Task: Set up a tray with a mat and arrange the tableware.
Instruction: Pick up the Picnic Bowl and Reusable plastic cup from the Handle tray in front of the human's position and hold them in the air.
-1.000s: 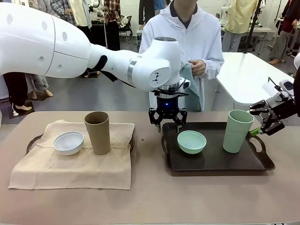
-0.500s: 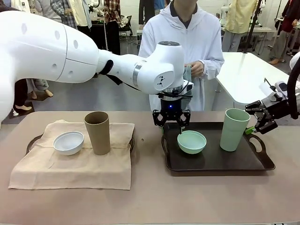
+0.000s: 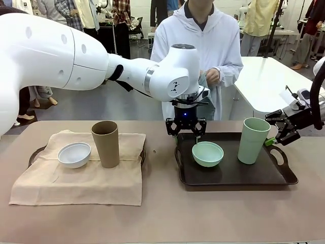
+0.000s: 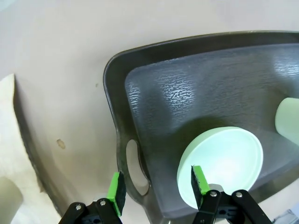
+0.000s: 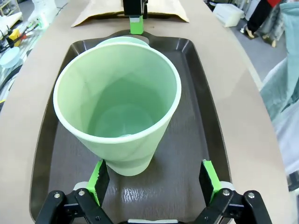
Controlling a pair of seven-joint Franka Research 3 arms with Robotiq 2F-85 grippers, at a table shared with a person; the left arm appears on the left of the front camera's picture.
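The bench [image 3: 162,213] carries two settings side by side. The big left arm [image 3: 76,56] reaches in from the robot's left across the middle and bends straight down over the second setting. On the robot's left, a beige mat [image 3: 76,188] is draped over a tray whose handle [image 3: 34,155] pokes out. A brown cup [image 3: 105,144] and a white bowl [image 3: 74,154] stand on the mat. On the right, a dark tray [image 3: 233,178] has no mat. A green cup [image 3: 252,141] stands upright at its right end and a green bowl [image 3: 207,153] sits near its left end. At the far side, a person [image 3: 203,40] holds a teal cloth [image 3: 203,79] at chest height.

The first setting looks done, so the work in hand seems to be the dark tray. It probably needs its own mat, which may be that cloth, though I cannot be sure. If so, cup and bowl would have to come off first.

The left hand [image 3: 186,136] hangs above the tray's far left rim, just behind the bowl and touching nothing. Its fingers point down and stand apart. In the left wrist view, one pad [image 4: 114,193] is just outside the handle and the other over the bowl's edge. To take the bowl, it would need to drop and pinch the rim.

The right hand [image 3: 275,130] is level with the cup, just to its right, with its fingers spread wide and empty. It would need to slide in around the cup and close gently, since a tall cup tips easily.
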